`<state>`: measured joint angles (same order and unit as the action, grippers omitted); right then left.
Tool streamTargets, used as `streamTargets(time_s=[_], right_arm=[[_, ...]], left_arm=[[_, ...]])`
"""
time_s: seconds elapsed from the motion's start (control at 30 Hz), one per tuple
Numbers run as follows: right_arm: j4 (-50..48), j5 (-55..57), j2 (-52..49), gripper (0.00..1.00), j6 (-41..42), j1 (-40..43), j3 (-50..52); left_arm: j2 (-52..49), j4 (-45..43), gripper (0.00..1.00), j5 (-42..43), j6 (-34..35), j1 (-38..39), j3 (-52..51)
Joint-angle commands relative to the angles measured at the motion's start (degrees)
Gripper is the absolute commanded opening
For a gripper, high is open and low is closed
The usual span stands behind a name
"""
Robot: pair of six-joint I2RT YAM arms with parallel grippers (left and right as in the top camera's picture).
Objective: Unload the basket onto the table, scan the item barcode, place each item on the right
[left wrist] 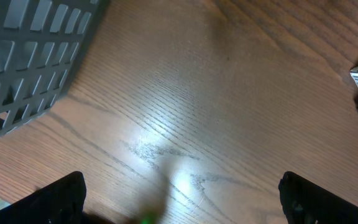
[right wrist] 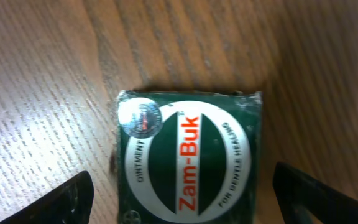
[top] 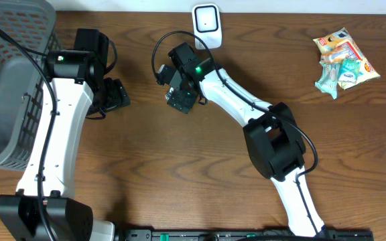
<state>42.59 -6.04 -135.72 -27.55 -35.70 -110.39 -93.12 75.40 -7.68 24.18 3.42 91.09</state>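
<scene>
**Green box between open right jaws: grip not yet made**

Wood table (top: 179,174). The box (right wrist: 188,165) appears to lie flat on it, "Zam-Buk" label up, just in front of the white scanner (top: 206,20). No barcode shows on the visible face. It is probably underneath or on a side wall, but I cannot tell which.

Right gripper (right wrist: 182,186): jaws spread wide, one finger on each side of the box. A strip of bare wood shows on both sides, so nothing is pinched.

Left gripper (left wrist: 182,193): jaws fully spread over bare wood beside the grey basket (top: 12,80), holding nothing. The box corner just shows at the right edge of its view.

Snack packets (top: 344,60) sit well apart at the far right and play no part here.

Judged step: close on the box, then present it to the scanner.

To do it well:
- Even up the gaps first. The box looks slightly nearer the right finger, so one pad may touch early and push it across the wood.
- Come low enough to catch the side walls rather than the top edge. The box is shallow and may tip.
- Close squarely on opposite walls and leave both broad faces uncovered.
- Lift clear before turning, then roll the wrist until the hidden faces meet the scanner window.
- Keep the left arm where it is, out of the way.
</scene>
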Motion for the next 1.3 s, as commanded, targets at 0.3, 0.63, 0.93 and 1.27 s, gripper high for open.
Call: streamTargets(time_s=[0.3, 0.63, 0.93, 1.27], right_arm=[[1.0, -2.0, -3.0, 0.81, 0.9, 0.8, 0.8], [2.3, -2.1, -1.9, 0.58, 6.4, 0.8, 0.6], [3.6, -2.1, 2.8, 0.53, 12.3, 0.8, 0.6], [8.5, -26.9, 11.4, 0.47, 13.4, 6.3, 0.6]], left_arm=[[-0.4, 0.2, 0.98, -0.5, 0.3, -0.2, -0.1], [-0.4, 0.2, 0.98, -0.5, 0.3, -0.2, -0.1], [-0.4, 0.2, 0.98, -0.5, 0.3, -0.2, -0.1], [-0.4, 0.2, 0.98, -0.5, 0.3, -0.2, -0.1]])
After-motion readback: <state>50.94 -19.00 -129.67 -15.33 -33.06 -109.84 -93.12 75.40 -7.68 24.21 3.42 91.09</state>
